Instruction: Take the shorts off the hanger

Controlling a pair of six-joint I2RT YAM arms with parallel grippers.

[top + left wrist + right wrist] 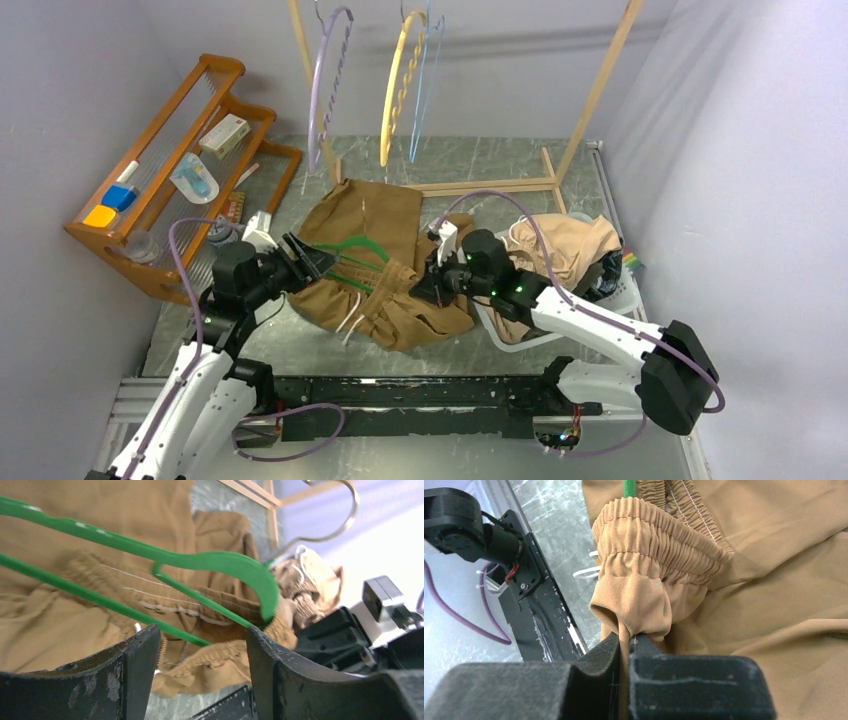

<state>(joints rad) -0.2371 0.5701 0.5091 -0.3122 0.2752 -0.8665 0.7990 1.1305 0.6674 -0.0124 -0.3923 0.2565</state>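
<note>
Right tool (626, 645) is clamped on the waistband of the tan shorts (764, 605) lying on the tabletop (290, 345). Left tool (202, 637) stands open at the green hanger (215, 561) in them.

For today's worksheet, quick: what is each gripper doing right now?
Left gripper: open, by the green hanger, holding nothing.
Right gripper: closed on the tan-brown shorts.
</note>
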